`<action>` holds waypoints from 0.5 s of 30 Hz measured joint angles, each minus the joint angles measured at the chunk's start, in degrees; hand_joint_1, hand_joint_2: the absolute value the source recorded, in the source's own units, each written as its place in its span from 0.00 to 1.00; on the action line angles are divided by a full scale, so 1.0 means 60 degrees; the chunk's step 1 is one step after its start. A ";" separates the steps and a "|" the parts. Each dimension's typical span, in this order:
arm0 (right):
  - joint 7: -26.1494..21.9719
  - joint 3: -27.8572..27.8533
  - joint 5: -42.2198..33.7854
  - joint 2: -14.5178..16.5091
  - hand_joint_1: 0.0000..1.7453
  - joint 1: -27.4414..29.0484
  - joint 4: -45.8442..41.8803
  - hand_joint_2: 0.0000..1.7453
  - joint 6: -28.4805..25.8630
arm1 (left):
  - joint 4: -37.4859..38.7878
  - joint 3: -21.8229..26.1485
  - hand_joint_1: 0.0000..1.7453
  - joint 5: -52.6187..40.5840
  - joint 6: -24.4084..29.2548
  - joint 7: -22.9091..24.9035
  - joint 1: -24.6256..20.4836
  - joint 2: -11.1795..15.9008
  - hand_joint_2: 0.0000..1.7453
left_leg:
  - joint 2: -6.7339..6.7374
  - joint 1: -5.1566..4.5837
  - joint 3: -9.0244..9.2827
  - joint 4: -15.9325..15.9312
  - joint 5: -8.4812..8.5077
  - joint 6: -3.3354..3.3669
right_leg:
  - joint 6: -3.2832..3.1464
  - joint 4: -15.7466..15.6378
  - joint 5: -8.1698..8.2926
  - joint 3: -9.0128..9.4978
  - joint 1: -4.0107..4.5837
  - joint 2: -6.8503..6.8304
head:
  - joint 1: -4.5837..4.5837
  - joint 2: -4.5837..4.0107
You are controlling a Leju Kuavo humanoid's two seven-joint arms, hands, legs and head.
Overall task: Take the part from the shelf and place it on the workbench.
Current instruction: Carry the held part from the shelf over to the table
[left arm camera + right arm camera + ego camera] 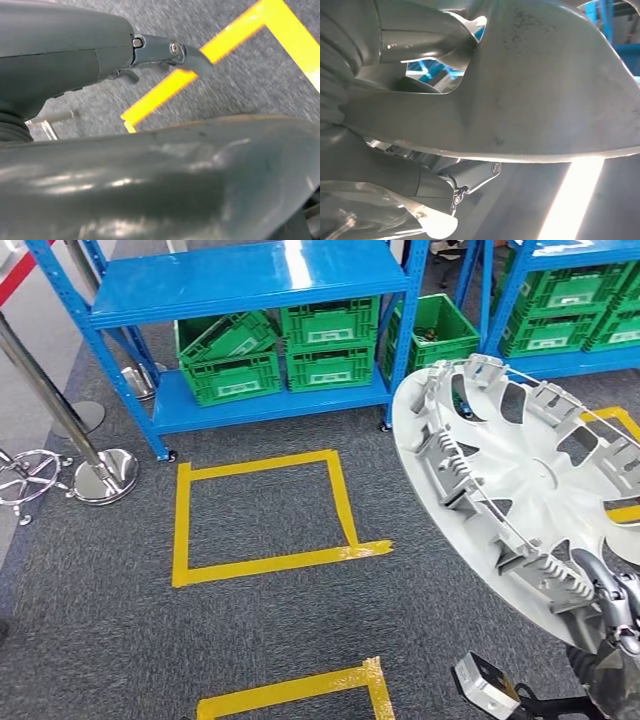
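Wheel cover (528, 490): grey plastic, ribbed inner side up, tilted, carried at right above grey carpet (113, 640). Right hand (615, 605): clamped on cover's near rim. Left hand (75, 55): fingers extended, grip state not determinable. Blue shelf (249, 280): far, green crates (328, 340) on lower tier. Yellow tape square (260, 515): on floor, centre.

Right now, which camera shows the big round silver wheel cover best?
The head view: the big round silver plastic wheel cover shows nearly whole, ribbed inner side up, gripped at its rim by the right hand. The right wrist view catches a close grey stretch of it; the left wrist view possibly a blurred grey edge.
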 joint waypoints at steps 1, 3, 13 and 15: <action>-0.0005 -0.0001 0.0001 0.0004 1.00 -0.0004 0.0000 1.00 0.0000 | -0.0002 -0.0003 0.00 0.0000 -0.0001 0.0003 0.0001 0.0002 0.00 | 0.0070 -0.0034 0.0003 -0.0063 0.0040 -0.0005 | 0.0072 -0.0024 0.0042 -0.0048 -0.0043 0.0128 | -0.0030 0.0000; -0.0013 -0.0005 0.0000 0.0015 1.00 0.0018 -0.0001 1.00 -0.0002 | -0.0005 -0.0008 0.00 0.0003 -0.0001 0.0006 -0.0040 0.0007 0.00 | 0.0319 -0.0011 0.0123 -0.0398 0.0066 0.0004 | 0.0176 0.0022 0.0005 -0.0181 -0.0055 0.0010 | -0.0058 0.0000; -0.0102 -0.0016 -0.0004 0.0019 1.00 -0.0046 0.0006 1.00 0.0000 | -0.0009 -0.0043 0.00 0.0002 -0.0001 0.0005 -0.0083 -0.0051 0.00 | 0.1587 -0.0016 0.0206 -0.0509 -0.0008 -0.0123 | 0.0366 0.0303 -0.0097 -0.0172 0.0029 -0.1483 | 0.0068 0.0000; -0.0112 -0.0018 -0.0006 0.0021 1.00 -0.0060 0.0001 1.00 0.0000 | -0.0009 -0.0043 0.00 0.0004 -0.0001 0.0005 -0.0093 -0.0042 0.00 | 0.1741 -0.0050 0.0208 -0.0434 -0.0050 -0.0227 | 0.0200 -0.0112 -0.0047 0.0064 0.0081 -0.1593 | 0.0057 0.0000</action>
